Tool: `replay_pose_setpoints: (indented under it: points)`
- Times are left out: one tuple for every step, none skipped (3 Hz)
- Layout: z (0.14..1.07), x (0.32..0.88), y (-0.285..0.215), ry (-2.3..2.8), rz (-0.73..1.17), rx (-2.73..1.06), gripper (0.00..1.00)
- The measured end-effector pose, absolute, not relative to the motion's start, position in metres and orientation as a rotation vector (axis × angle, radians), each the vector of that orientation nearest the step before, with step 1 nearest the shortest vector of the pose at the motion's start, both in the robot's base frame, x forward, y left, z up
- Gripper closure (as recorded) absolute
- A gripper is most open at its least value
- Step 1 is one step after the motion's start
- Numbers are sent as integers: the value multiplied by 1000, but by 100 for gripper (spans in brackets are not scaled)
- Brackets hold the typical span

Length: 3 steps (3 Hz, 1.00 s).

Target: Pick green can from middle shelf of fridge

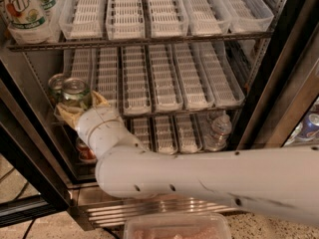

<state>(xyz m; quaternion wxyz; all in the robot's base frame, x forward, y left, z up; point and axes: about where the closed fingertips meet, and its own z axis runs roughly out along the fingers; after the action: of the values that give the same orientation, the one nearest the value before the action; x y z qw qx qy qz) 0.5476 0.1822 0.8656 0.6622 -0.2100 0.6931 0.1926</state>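
The fridge (pixel 149 209) stands open in front of me. On the middle shelf (pixel 185 78), at its far left, a green can (pixel 76 89) with a silver top sits between my yellowish fingers (pixel 99 99). My gripper (pixel 79 103) is shut on this can at the shelf's front edge. A second can of the same kind (pixel 56 83) stands just behind it to the left. My white arm (pixel 199 176) reaches in from the lower right and hides the can's lower body.
A 7UP bottle (pixel 24 9) stands on the top shelf at the left. A clear water bottle (pixel 219 131) and red-orange cans (pixel 85 152) are on the bottom shelf. The black door frame (pixel 281 78) is at the right. A plastic tub (pixel 177 227) lies below.
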Motion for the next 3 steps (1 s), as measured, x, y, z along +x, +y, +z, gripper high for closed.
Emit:
replay_pose_setpoints:
  points:
    - [863,527,150,1620,515,-415,100]
    - [870,518,128,1625,593,-368,100]
    - [872,519,107,1628,696,-345,100]
